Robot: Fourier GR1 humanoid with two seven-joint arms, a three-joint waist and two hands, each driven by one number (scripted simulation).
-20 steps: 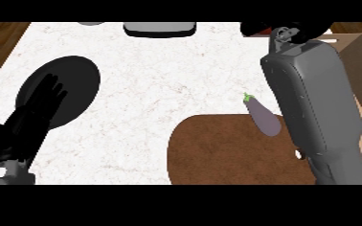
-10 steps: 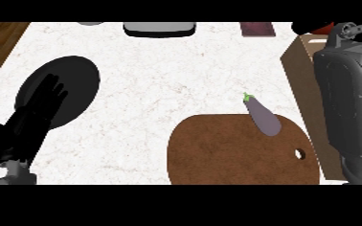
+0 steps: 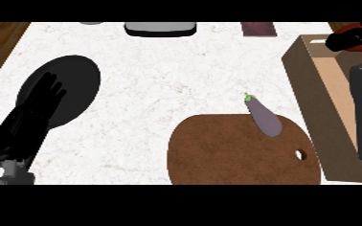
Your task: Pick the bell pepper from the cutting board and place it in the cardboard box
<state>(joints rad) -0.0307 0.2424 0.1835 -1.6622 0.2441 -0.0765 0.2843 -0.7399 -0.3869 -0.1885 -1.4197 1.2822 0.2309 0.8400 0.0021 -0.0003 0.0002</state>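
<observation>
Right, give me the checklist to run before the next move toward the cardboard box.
1. Bell pepper off the cutting board: ok; only an eggplant lies there.
2. Pepper in the right hand: cannot tell; only a red patch shows beside it at the view's edge.
3. Right hand above the cardboard box: ok; it shows over the far end.
4. Box open on top: ok; its inside shows.
5. Left hand out of the way: ok; it rests open over the black plate, far left.
</observation>
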